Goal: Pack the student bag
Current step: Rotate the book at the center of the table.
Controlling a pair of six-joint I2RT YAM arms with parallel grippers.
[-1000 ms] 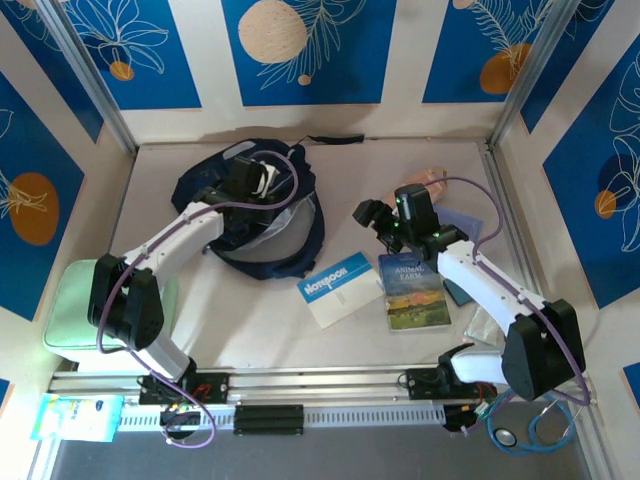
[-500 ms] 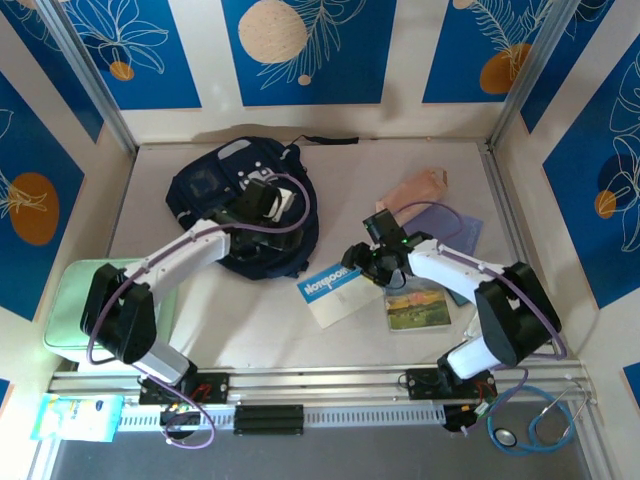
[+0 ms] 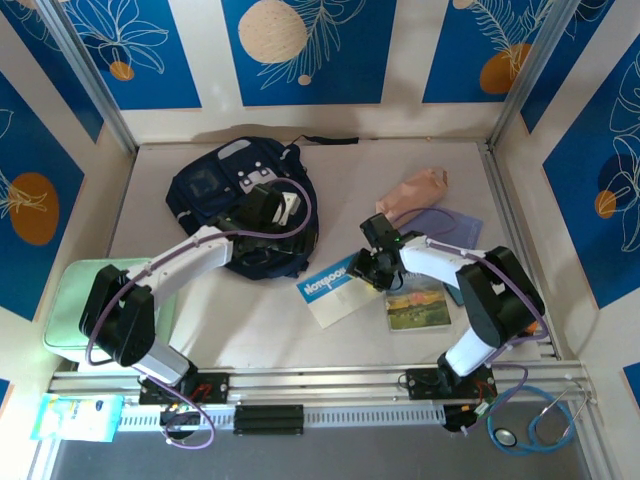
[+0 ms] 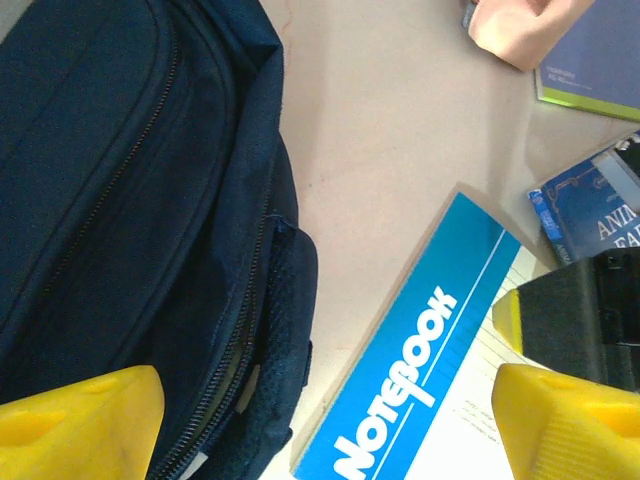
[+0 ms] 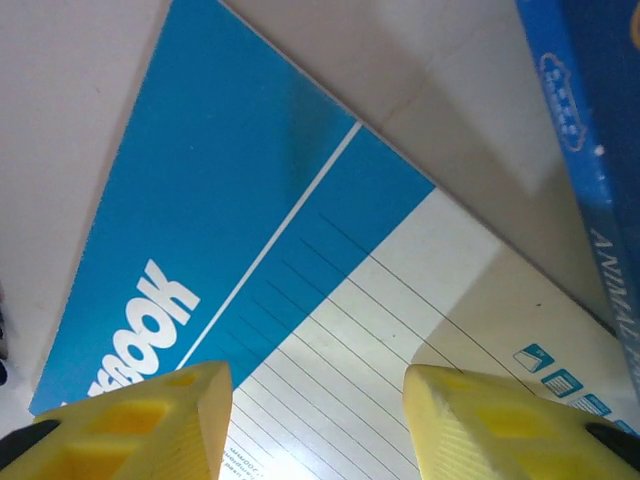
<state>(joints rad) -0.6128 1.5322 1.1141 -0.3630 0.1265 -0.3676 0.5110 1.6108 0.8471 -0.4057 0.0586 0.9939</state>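
A pale table (image 3: 260, 325) stands boxed in by white walls with blue floral panels (image 3: 308, 50). The bag (image 3: 210, 195) lies at its far left. The left gripper (image 3: 265, 208) hangs over the bag, jaws wide, empty. The right gripper (image 3: 372, 268) hovers over the notebook (image 3: 335, 288), jaws parted.

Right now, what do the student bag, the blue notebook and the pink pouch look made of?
Student bag: woven navy fabric, matte; stitched seams, zipper tracks and a mesh-like side panel show. Likely nylon or polyester.
Notebook: paper or card cover, smooth, slight sheen; printed lettering and ruled lines.
Pink pouch: seems soft cloth, matte, slumped shape; too small to tell more.
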